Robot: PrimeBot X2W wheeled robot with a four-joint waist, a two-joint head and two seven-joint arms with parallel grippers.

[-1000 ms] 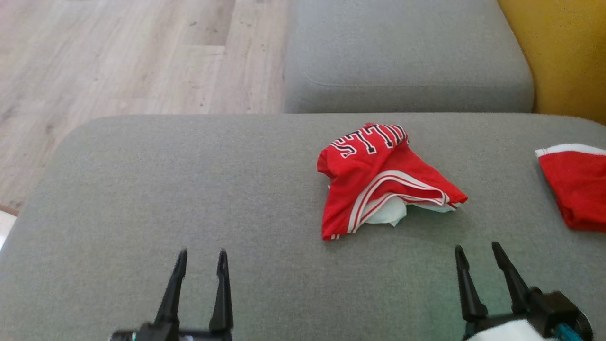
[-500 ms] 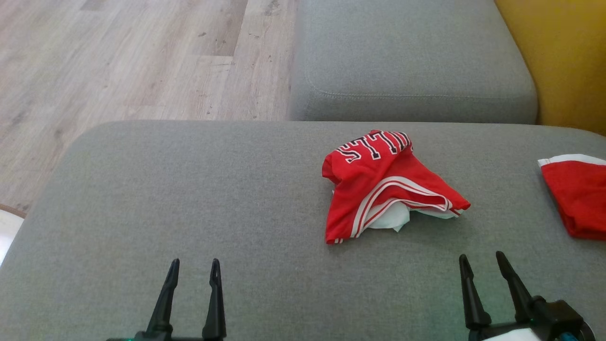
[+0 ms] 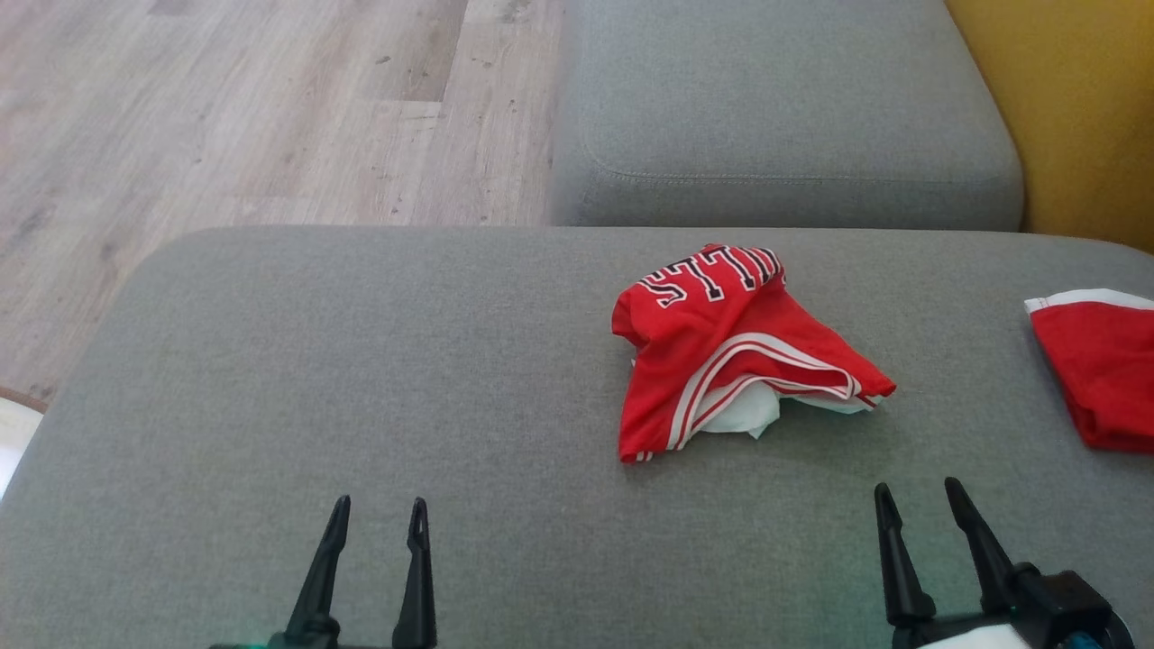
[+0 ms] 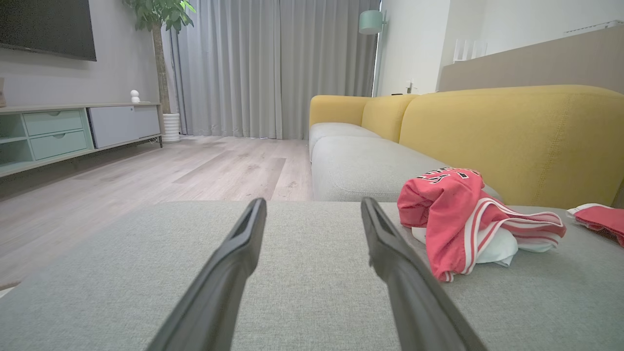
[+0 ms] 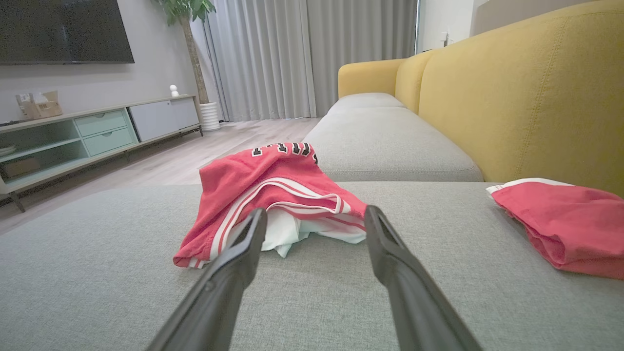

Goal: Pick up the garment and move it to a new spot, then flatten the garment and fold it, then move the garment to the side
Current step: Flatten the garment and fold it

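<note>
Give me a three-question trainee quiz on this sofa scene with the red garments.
1. True or false: the left pincer and the right pincer are both open and empty.
2. The crumpled red garment on the grey cushion lies nearer which pincer: A left, B right?
3. Fill in: by the robot's own sides, the second red garment lies on the crumpled one's ____ side.
Key: 1 true; 2 B; 3 right.

Grey sofa cushion in foreground; second grey cushion beyond, against yellow backrest. Red, white-edged cloth at near cushion's right end. Pale wood floor at left. Far off: curtains, potted plant, low cabinet, television.
</note>
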